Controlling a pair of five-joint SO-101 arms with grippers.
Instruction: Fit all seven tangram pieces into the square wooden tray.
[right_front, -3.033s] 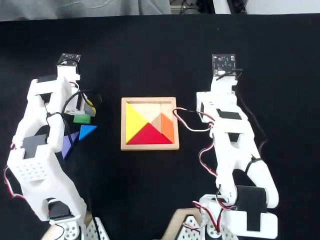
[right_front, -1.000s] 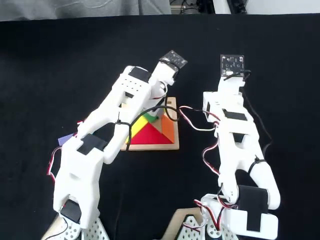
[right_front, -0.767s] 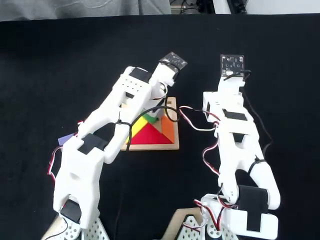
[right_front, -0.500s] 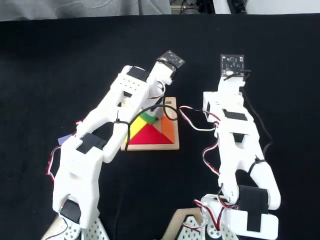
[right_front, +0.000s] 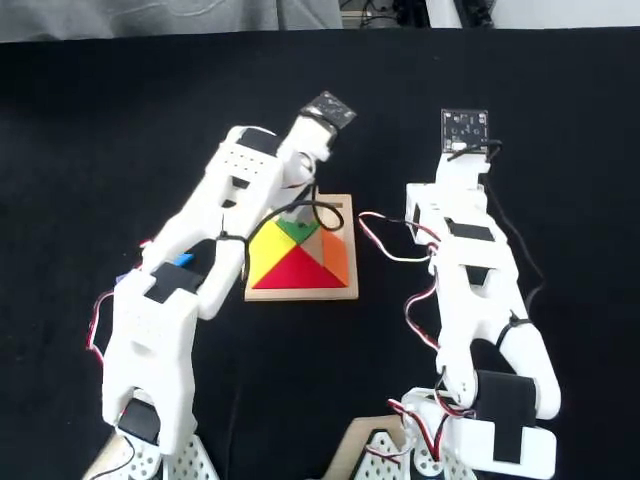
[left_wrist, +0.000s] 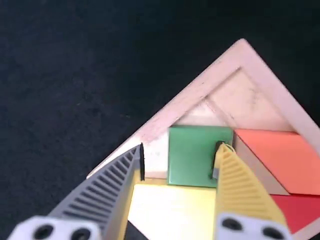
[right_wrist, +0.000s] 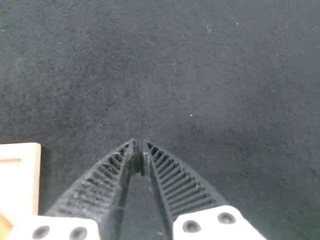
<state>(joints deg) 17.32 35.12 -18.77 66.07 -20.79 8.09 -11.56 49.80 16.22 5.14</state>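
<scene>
The square wooden tray (right_front: 300, 293) lies mid-table and holds a yellow triangle (right_front: 262, 250), a red triangle (right_front: 300, 268), an orange piece (right_front: 337, 258) and a green square (right_front: 295, 230). In the left wrist view the green square (left_wrist: 195, 156) lies flat in the tray (left_wrist: 200, 85) near its far rim. My left gripper (left_wrist: 180, 155) is open and is over the square. Its yellow finger (left_wrist: 235, 175) reaches in over one edge, and its grey finger (left_wrist: 117, 175) stands off the other. My right gripper (right_wrist: 138, 150) is shut on nothing above bare cloth just right of the tray.
A blue piece (right_front: 183, 260) and a purple piece (right_front: 122, 279) lie on the black cloth left of the tray, partly hidden by the left arm. The tray's corner (right_wrist: 20, 165) shows beside my right gripper. Bare wood (left_wrist: 245, 97) remains in the tray's far corner.
The left arm swung from the loose pieces on the left to the tray with the green square. The square now lies in the tray and the wrist has drawn back a little. The right arm barely moved.
</scene>
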